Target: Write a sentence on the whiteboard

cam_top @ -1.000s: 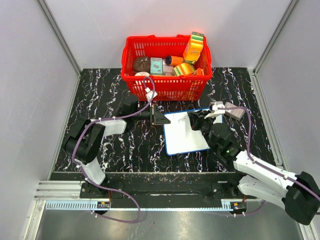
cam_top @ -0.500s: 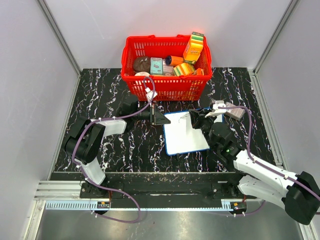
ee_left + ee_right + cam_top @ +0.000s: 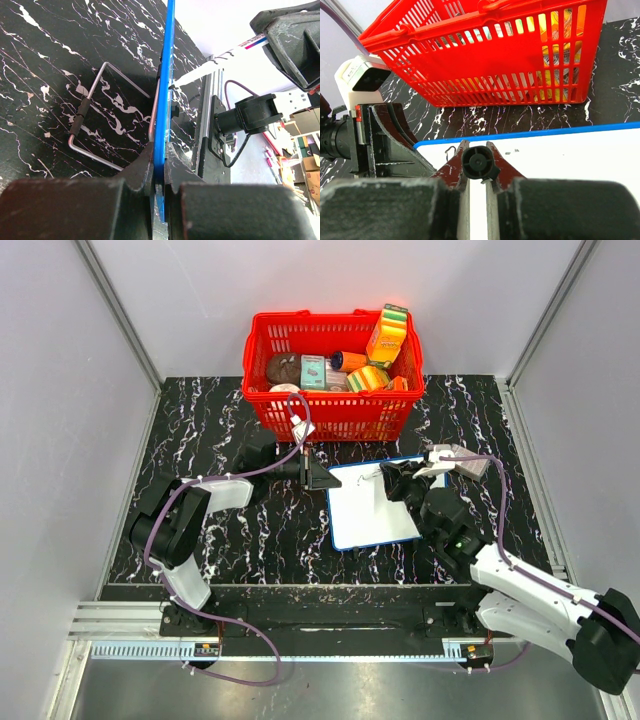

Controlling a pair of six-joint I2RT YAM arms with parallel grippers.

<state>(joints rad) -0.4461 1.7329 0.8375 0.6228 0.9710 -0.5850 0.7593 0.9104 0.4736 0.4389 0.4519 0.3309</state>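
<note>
2 arms on 1 black marbled table. 1 whiteboard w/ blue rim lies at table centre, just near of 1 red basket, apart from it. Basket sits at the far centre and holds several packs, too jumbled to count.

Left gripper comes in from the left, fingers pressed together on the board's left rim near the far-left corner. In the left wrist view the blue edge runs straight up from between the 2 fingers. 1 bent wire stand shows at the board's back face.

Right gripper is over the board's far-right part, pinching 1 marker. The marker's black end cap sits between the 2 fingers in the right wrist view. The marker slants left and its tip meets the board close to the far-left corner.

Sentence: only approx 2-3 small black strokes show, by the far rim towards the left. No words readable. Rest of the board is white
</note>
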